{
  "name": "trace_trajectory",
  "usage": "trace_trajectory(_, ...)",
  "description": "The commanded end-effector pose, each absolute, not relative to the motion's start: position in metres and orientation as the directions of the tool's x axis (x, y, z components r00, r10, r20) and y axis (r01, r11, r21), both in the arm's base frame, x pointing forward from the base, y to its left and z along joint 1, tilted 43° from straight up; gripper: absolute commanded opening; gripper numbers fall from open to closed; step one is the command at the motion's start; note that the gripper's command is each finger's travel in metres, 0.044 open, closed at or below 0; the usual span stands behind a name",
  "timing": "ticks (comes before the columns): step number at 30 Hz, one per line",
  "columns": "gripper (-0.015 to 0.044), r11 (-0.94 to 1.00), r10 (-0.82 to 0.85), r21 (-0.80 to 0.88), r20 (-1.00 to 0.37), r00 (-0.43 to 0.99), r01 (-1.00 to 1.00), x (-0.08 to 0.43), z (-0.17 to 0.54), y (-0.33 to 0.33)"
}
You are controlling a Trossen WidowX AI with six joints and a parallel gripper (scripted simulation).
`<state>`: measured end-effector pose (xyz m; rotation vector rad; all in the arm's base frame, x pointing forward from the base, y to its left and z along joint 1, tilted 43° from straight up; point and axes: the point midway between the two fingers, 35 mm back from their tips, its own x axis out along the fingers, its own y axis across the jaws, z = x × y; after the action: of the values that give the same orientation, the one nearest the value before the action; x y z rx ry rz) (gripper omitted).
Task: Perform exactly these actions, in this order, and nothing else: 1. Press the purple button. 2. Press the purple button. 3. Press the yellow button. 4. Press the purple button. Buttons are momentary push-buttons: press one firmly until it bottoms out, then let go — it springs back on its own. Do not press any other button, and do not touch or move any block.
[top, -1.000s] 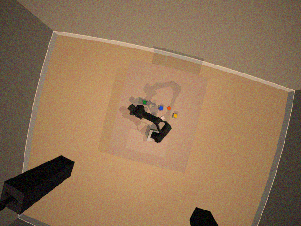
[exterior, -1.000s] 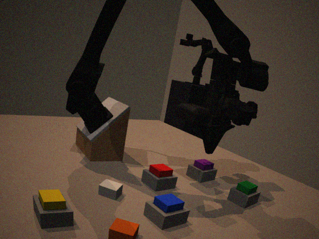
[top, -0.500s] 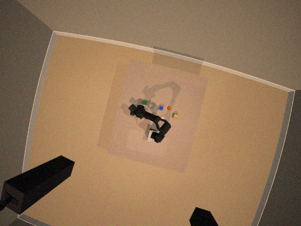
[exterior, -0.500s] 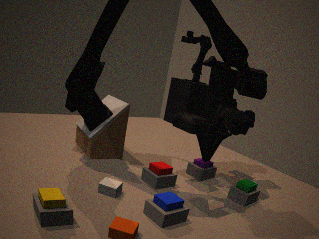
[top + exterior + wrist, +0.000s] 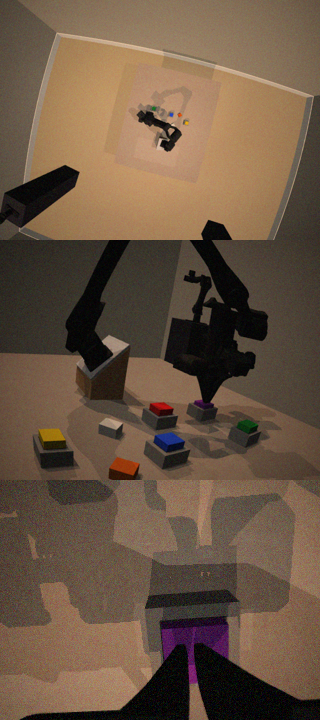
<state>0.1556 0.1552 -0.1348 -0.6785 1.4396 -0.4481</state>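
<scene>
Your jaws point(image 5: 206, 401) are clenched on nothing, tips right at the purple button point(image 5: 203, 404) point(image 5: 212, 637), which sits beside the red button point(image 5: 161, 409). Nothing to grab, imo: push the cap's middle straight down. Probably light and springy, maybe a bit slick near its edges.

A red button point(image 5: 161, 408) sat near a white block point(image 5: 172, 125) point(image 5: 110, 428), an orange block point(image 5: 179, 114) point(image 5: 124, 468) lay near a blue button point(image 5: 171, 114) point(image 5: 169, 442), a green button point(image 5: 153, 108) point(image 5: 247, 426) stood apart from both blocks.
</scene>
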Motion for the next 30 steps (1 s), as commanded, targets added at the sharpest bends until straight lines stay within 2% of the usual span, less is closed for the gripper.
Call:
trace_trajectory(1,0.0020,0.731,-0.664,-0.671,-0.741,0.098,-0.124,0.154,-0.135,0.152)
trace_trajectory(16,0.0020,0.731,-0.663,-0.670,-0.742,0.097,-0.125,0.151,-0.110,0.174)
trace_trajectory(30,0.0387,0.733,-0.661,-0.669,-0.743,0.100,-0.122,0.207,-0.079,0.241)
